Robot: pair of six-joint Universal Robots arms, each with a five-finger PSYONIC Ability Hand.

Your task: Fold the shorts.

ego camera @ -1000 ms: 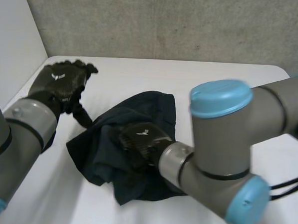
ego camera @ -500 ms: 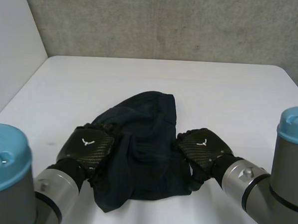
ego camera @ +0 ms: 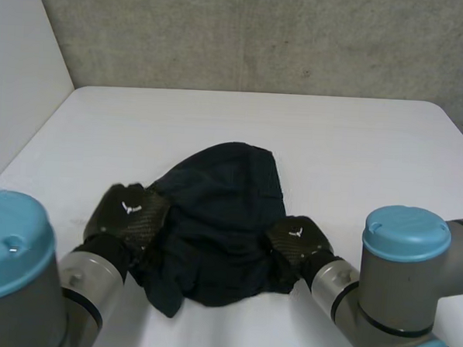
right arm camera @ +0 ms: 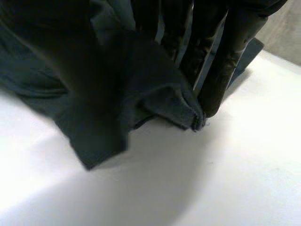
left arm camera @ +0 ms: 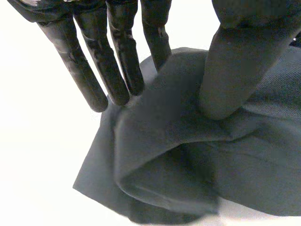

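there is one pair of shorts (ego camera: 222,212), dark, lying as a single bunched heap. there is one table (ego camera: 219,118), white. two robot arms reach over it: one left arm (ego camera: 78,290) and one right arm (ego camera: 380,298). each arm ends in one black hand, which makes two hands in all: the left hand (ego camera: 128,215) and the right hand (ego camera: 296,241). both of the two hands pinch cloth of the same one pair of shorts, one hand at each side of it. three light-blue caps (ego camera: 407,233) show in the head view: one on the left arm and two on the right arm. behind the table there is one grey wall (ego camera: 262,35), and beside it one white panel (ego camera: 19,69).
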